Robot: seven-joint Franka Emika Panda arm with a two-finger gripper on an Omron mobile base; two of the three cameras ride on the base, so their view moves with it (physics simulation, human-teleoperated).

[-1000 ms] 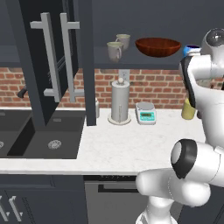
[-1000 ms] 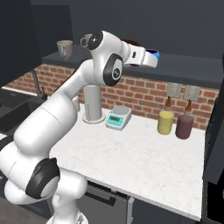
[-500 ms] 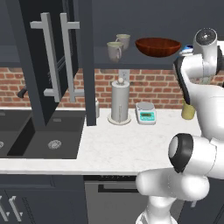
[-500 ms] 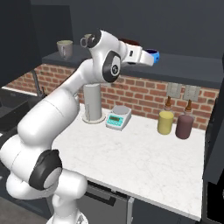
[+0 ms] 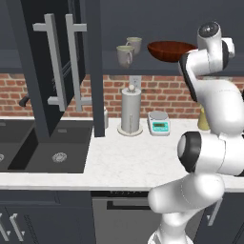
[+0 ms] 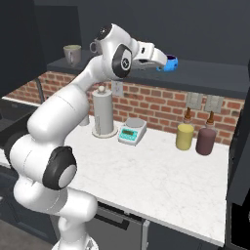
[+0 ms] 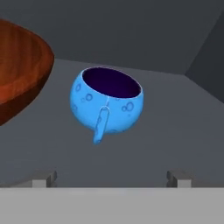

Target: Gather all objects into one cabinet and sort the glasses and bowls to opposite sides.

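On the white marbled desk you have a paper-towel holder standing upright against the red brick wall, with a small kitchen scale just beside it on its right. Further right along the wall, you can see a yellow jar and a dark maroon jar next to each other, close but not clearly touching, each with a brown spout on top. Above those jars sit two pale wall outlets. To the left, a dark sink is sunk into the desk, its round drain visible. Below the desk front you have a grey appliance panel.
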